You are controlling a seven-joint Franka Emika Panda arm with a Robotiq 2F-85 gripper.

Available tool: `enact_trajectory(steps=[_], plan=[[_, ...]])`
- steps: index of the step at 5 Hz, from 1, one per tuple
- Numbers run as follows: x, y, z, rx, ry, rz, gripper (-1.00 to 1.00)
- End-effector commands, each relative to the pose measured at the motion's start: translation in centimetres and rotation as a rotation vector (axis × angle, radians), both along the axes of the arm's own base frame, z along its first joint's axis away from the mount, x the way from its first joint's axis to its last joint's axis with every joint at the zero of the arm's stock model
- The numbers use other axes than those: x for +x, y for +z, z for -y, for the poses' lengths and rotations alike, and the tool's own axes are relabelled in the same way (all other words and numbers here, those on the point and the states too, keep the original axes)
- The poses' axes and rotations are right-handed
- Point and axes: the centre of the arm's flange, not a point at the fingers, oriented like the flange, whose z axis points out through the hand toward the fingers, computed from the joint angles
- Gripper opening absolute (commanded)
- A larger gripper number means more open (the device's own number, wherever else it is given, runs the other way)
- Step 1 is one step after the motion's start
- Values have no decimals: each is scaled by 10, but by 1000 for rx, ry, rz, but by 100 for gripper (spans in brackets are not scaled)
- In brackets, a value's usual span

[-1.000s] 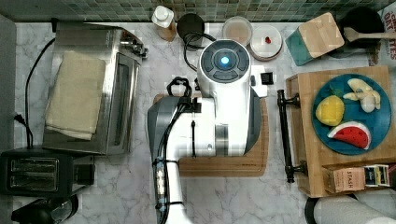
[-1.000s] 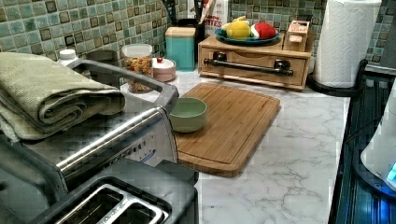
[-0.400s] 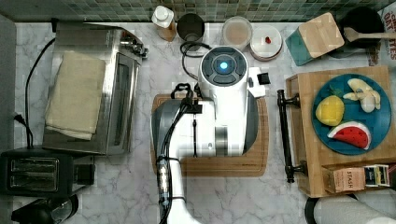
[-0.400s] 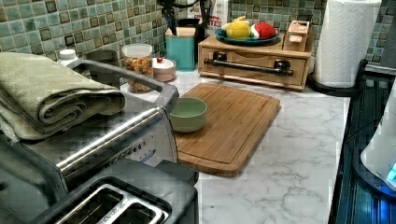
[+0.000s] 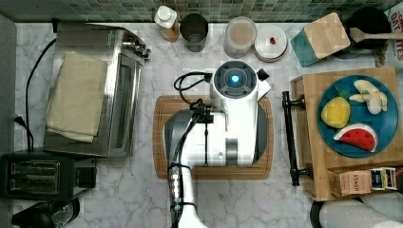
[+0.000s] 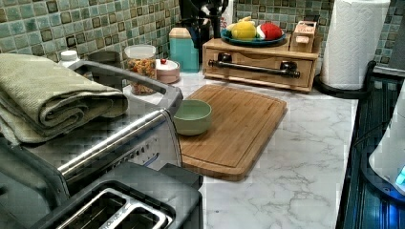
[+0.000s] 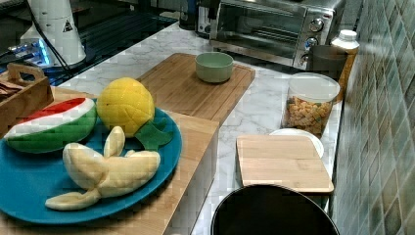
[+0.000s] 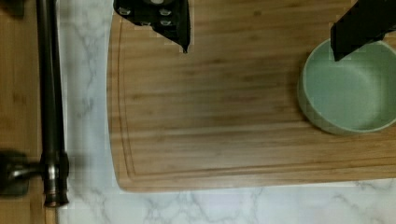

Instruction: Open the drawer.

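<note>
The light-wood drawer [image 6: 258, 59] sits shut in its box at the top view's right, with its long black bar handle [image 5: 289, 137] facing the cutting board. In the wrist view my gripper [image 8: 260, 52] is open, its black fingers [image 8: 175, 28] spread wide above the cutting board [image 8: 210, 107]. The handle [image 8: 48, 93] lies off to one side of the fingers, apart from them, and a green bowl [image 8: 350, 93] is on the other side. In the top view my white arm [image 5: 233, 118] hangs over the board and hides the gripper.
A blue plate [image 5: 387, 128] of toy fruit and a tea box [image 5: 354, 183] rest on the drawer box. A toaster oven [image 5: 95, 90] with a folded towel stands at the top view's left. Jars line the tiled wall, and a paper towel roll [image 6: 351, 43] stands beside the drawer.
My arm has shifted a little down and to the right in the top view, toward the drawer. The drawer and bowl have not moved.
</note>
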Motion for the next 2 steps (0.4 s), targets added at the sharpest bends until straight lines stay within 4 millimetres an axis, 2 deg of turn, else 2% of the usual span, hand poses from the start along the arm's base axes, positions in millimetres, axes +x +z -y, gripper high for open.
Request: enact_trajectory(steps=[1,2], plan=[[-37,5,111,-101,101,128,100],[-41,-11,123,-139,148,148,100]])
